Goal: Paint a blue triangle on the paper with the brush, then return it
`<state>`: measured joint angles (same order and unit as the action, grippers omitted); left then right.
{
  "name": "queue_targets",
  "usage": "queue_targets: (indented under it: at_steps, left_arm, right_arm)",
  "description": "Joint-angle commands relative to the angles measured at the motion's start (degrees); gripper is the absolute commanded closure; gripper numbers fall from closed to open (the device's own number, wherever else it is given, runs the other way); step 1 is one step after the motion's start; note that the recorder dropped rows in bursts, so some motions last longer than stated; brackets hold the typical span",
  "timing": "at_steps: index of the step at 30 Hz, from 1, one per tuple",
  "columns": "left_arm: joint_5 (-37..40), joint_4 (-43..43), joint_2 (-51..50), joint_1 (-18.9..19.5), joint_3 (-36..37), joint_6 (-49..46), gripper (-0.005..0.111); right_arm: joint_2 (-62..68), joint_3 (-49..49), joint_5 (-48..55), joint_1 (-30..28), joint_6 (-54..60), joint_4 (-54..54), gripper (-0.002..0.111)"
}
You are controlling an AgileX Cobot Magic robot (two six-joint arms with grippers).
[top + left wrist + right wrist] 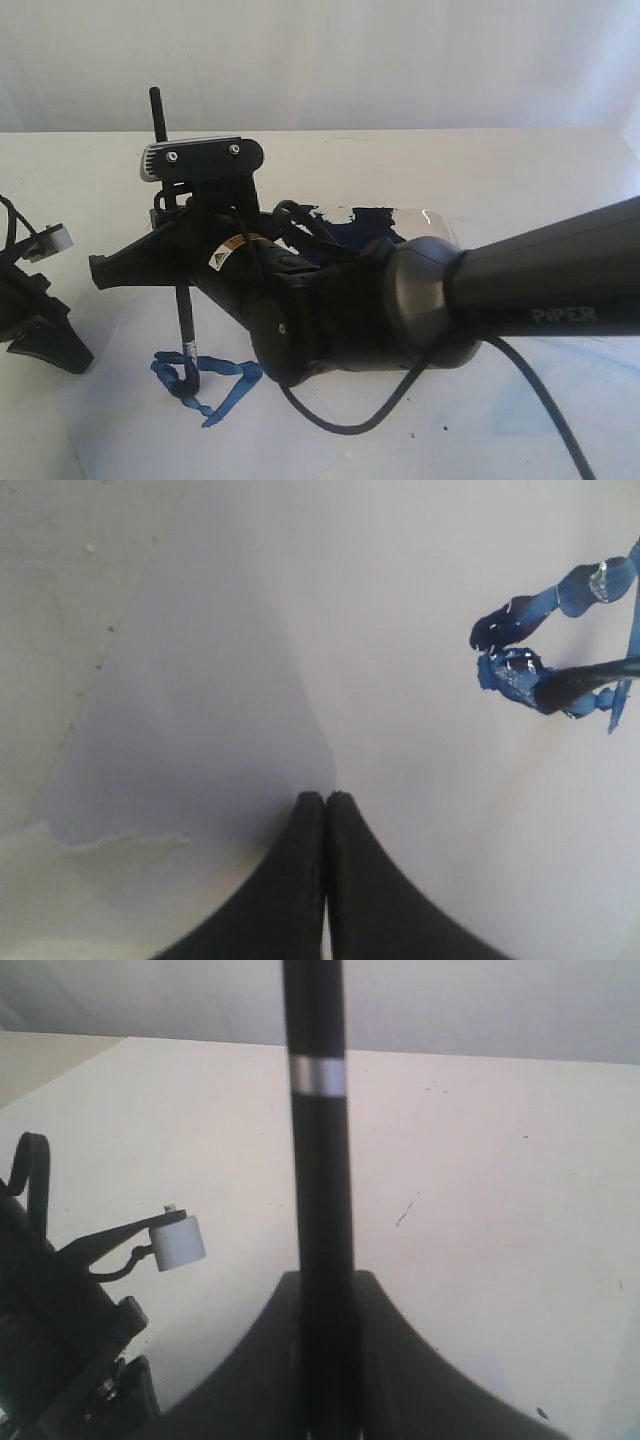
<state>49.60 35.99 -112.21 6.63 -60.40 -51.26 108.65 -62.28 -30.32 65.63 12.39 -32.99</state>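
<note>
Cream table (560,160) below a plain white wall is the setting. The paper (400,600) lies on it, and the blue triangle (230,369) is laid down at the near left. The brush (184,320) is held nearly upright, with its tip touching the wet outline at the triangle's left corner. The painting step is judged to be in hand and close to its end, since three strokes are already seen. Whether the outline is fully closed cannot be told. For the next move, the last gap is to be closed if one remains. A clean vertical lift is then called for, so that no smear is dragged, before the brush is returned.

The right gripper (325,1280), reached across from the right, is clamped on the black handle. The left gripper (325,805) is parked at the far left with fingers pressed together and nothing held. A paint-smeared plate (430,215) is partly hidden behind the right arm.
</note>
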Motion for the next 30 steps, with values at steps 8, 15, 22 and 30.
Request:
queue_targets:
  at_steps: [8, 15, 22, 30]
  left_arm:
    - [0.55, 0.59, -0.21, 0.02, 0.41, -0.14, 0.107]
    - [0.78, 0.59, -0.21, 0.02, 0.41, -0.14, 0.107]
    - [0.78, 0.59, -0.21, 0.02, 0.41, -0.14, 0.107]
    - [1.01, 0.59, -0.21, 0.02, 0.41, -0.14, 0.107]
  right_arm:
    - [-5.74, 5.66, -1.01, 0.01, 2.92, -3.35, 0.108]
    - [-7.03, 7.75, -1.01, 0.01, 2.92, -3.58, 0.108]
    - [-8.85, 9.74, -1.57, 0.01, 3.05, -4.56, 0.108]
    - [-10.33, 9.71, -1.69, 0.01, 4.37, -5.97, 0.108]
